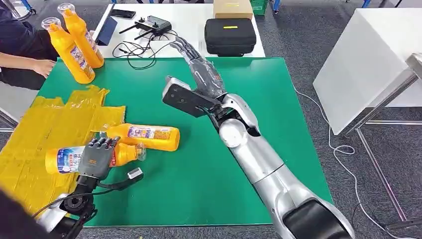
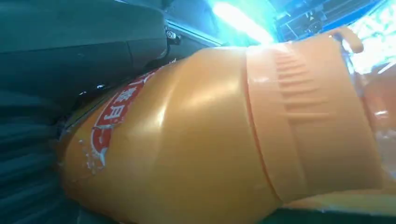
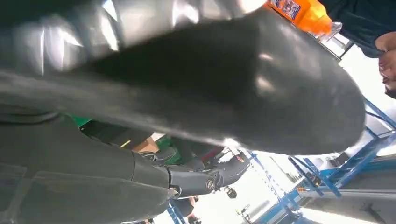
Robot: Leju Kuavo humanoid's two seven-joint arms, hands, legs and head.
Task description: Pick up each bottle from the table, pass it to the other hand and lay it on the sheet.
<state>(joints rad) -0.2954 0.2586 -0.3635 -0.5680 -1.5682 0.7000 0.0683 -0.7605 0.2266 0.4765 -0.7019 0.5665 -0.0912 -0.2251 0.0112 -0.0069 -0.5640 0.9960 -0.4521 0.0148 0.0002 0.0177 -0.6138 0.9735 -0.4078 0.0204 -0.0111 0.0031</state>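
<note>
An orange bottle (image 1: pixel 62 158) lies on its side at the edge of the yellow sheet (image 1: pixel 30 144), and my left hand (image 1: pixel 95 157) grips it from above. Close up in the left wrist view, that bottle (image 2: pixel 196 140) shows its red label. A second orange bottle (image 1: pixel 149 137) lies on the green table (image 1: pixel 209 174) just beyond the hand, cap toward the sheet. Two more bottles (image 1: pixel 67 50) (image 1: pixel 82 35) stand upright at the far left corner. My right hand (image 1: pixel 196 62) reaches out over the far middle of the table, fingers straight and empty. An orange bottle (image 3: pixel 303 11) shows in the right wrist view.
A person's hand (image 1: pixel 42 67) rests at the table's far left edge beside the upright bottles. Behind the green table a white table carries a black case (image 1: pixel 230 36), a cardboard box (image 1: pixel 232 8), a controller (image 1: pixel 152 24) and cables. Another white table (image 1: pixel 368 59) stands to the right.
</note>
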